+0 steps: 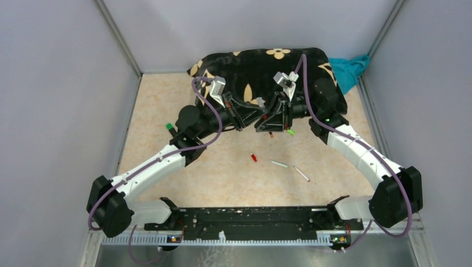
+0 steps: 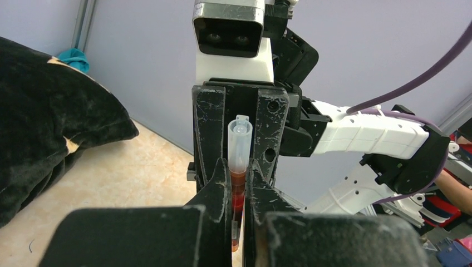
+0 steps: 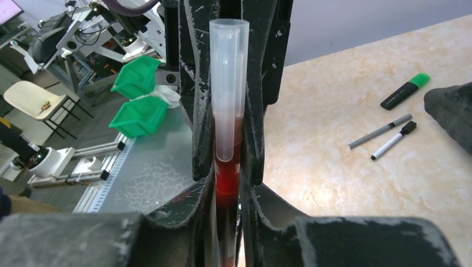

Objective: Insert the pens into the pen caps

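A red pen (image 2: 239,146) with a clear, translucent end stands upright between the two grippers above the middle of the table. My left gripper (image 2: 238,186) is shut on its red barrel. My right gripper (image 3: 228,181) faces it and is letting go of the same red pen (image 3: 228,100). In the top view the left gripper (image 1: 245,116) and right gripper (image 1: 271,118) meet in front of the cushion. On the table lie a red pen cap (image 1: 254,157), a green cap (image 1: 290,132) and two white pens (image 1: 278,163) (image 1: 301,173). A black marker with a green end (image 3: 404,92) lies by two slim pens (image 3: 380,131).
A black floral cushion (image 1: 261,64) fills the back of the table, with a teal cloth (image 1: 350,69) behind its right end. Grey walls close in both sides. Green bins (image 3: 139,94) stand beyond the table's near edge. The marker's green end (image 1: 168,127) lies beside the left arm's wrist.
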`<state>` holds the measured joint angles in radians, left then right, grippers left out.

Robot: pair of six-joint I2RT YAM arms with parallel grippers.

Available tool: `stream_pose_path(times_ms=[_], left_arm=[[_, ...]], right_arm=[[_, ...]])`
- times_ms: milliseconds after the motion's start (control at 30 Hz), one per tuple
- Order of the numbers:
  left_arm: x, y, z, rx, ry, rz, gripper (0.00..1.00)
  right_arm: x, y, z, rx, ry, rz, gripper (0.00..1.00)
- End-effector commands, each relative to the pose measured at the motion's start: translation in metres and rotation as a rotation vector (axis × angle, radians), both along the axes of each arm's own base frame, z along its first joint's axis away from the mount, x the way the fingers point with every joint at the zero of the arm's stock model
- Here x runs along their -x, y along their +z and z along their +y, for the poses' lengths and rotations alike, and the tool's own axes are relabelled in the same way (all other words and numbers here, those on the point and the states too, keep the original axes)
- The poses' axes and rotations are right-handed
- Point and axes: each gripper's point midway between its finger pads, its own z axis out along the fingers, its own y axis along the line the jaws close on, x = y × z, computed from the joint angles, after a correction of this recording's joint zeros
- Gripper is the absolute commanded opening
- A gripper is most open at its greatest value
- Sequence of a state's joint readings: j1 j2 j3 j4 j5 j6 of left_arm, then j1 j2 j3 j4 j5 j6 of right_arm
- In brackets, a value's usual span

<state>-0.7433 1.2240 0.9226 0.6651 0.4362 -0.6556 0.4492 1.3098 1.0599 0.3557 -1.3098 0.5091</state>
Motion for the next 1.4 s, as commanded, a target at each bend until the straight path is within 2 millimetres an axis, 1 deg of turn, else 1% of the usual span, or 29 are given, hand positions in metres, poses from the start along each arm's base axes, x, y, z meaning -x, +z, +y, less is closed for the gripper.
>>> stream_pose_path(times_ms=[0, 67, 133, 200, 300, 367, 400, 467, 533, 633, 733, 767, 867, 967, 1067, 1133, 1200, 1367], left_arm=[[0.001, 0.002, 0.006, 0.02, 0.003, -0.014, 0.0], [-0.006, -0.007, 0.016, 0.02, 0.035, 0.021, 0.0], [-0.012, -0.022, 0.027, 0.007, 0.07, 0.075, 0.0], [-0.019, -0.04, 0.038, -0.022, 0.113, 0.131, 0.0], [-0.031, -0.074, 0.061, -0.086, 0.212, 0.238, 0.0], [-0.039, -0.104, 0.081, -0.145, 0.295, 0.329, 0.0], [-0.042, -0.115, 0.092, -0.169, 0.341, 0.359, 0.0], [-0.049, -0.151, 0.119, -0.249, 0.447, 0.47, 0.0], [-0.053, -0.178, 0.143, -0.315, 0.529, 0.549, 0.0], [-0.056, -0.209, 0.177, -0.396, 0.619, 0.65, 0.0], [-0.059, -0.231, 0.207, -0.46, 0.693, 0.718, 0.0], [-0.061, -0.238, 0.221, -0.474, 0.732, 0.75, 0.0], [-0.063, -0.256, 0.253, -0.516, 0.821, 0.824, 0.0], [-0.063, -0.272, 0.281, -0.565, 0.899, 0.882, 0.0], [-0.064, -0.29, 0.303, -0.602, 0.952, 0.944, 0.0], [-0.066, -0.3, 0.315, -0.617, 0.975, 0.983, 0.0], [-0.069, -0.312, 0.322, -0.645, 0.982, 1.018, 0.0], [-0.081, -0.328, 0.331, -0.703, 0.985, 1.049, 0.0]], right_arm=[[0.005, 0.011, 0.001, -0.024, 0.006, -0.065, 0.3], [0.001, 0.004, 0.001, -0.001, -0.019, -0.057, 0.46], [-0.005, -0.008, 0.0, 0.04, -0.049, -0.066, 0.58], [-0.01, -0.023, -0.003, 0.087, -0.078, -0.076, 0.64], [-0.015, -0.041, -0.014, 0.132, -0.117, -0.087, 0.71], [-0.021, -0.054, -0.024, 0.171, -0.156, -0.108, 0.72], [-0.023, -0.06, -0.029, 0.193, -0.176, -0.116, 0.73], [-0.028, -0.073, -0.038, 0.238, -0.214, -0.145, 0.74], [-0.033, -0.086, -0.046, 0.281, -0.252, -0.159, 0.75], [-0.038, -0.104, -0.058, 0.337, -0.305, -0.159, 0.78], [-0.042, -0.124, -0.07, 0.398, -0.357, -0.131, 0.78], [-0.044, -0.13, -0.074, 0.426, -0.377, -0.122, 0.78], [-0.045, -0.151, -0.085, 0.515, -0.389, -0.1, 0.78], [-0.043, -0.17, -0.094, 0.606, -0.364, -0.025, 0.81], [-0.044, -0.183, -0.099, 0.64, -0.36, 0.039, 0.81], [-0.048, -0.184, -0.101, 0.635, -0.383, 0.043, 0.81], [-0.051, -0.185, -0.103, 0.636, -0.405, 0.039, 0.81], [-0.052, -0.187, -0.105, 0.628, -0.436, 0.045, 0.81]])
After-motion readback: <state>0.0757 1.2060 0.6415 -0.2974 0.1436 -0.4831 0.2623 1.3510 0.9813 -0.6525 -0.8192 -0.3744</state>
